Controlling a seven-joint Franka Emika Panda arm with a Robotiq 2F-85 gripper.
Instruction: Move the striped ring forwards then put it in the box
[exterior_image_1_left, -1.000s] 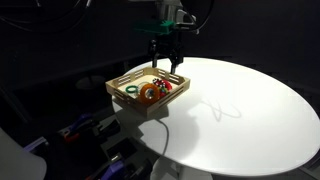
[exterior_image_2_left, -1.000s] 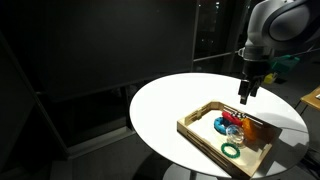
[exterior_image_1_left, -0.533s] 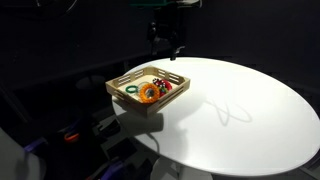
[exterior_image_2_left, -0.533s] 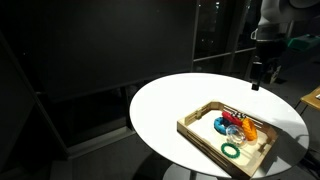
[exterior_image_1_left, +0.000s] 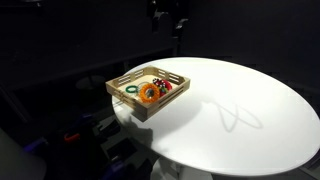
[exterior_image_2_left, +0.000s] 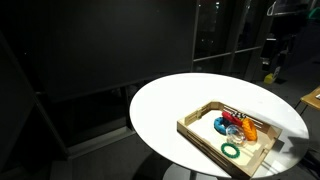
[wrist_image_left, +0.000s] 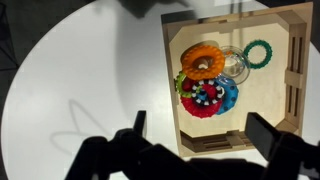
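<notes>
The box (wrist_image_left: 172, 90) is a shallow light-wood tray with slatted sides near the edge of the round white table; it shows in both exterior views (exterior_image_1_left: 124, 79) (exterior_image_2_left: 199, 130). In the wrist view the striped ring (wrist_image_left: 205, 97), black and white, lies inside the box on top of a red ring, beside a blue one. An orange ring (wrist_image_left: 204, 61) and a green ring (wrist_image_left: 259, 53) also lie in the box. My gripper (wrist_image_left: 200, 124) is open and empty, high above the box. It shows in both exterior views (exterior_image_1_left: 166, 20) (exterior_image_2_left: 271, 55).
The round white table (exterior_image_1_left: 240, 95) (exterior_image_2_left: 170, 100) stands in dark surroundings and its edge drops off just past the box. A clear ring (wrist_image_left: 234, 66) lies between the orange and green rings. My arm's shadow falls on the table (exterior_image_1_left: 232, 118).
My gripper has risen straight up from just above the box to high over it, open throughout. The rings in the box have not moved.
</notes>
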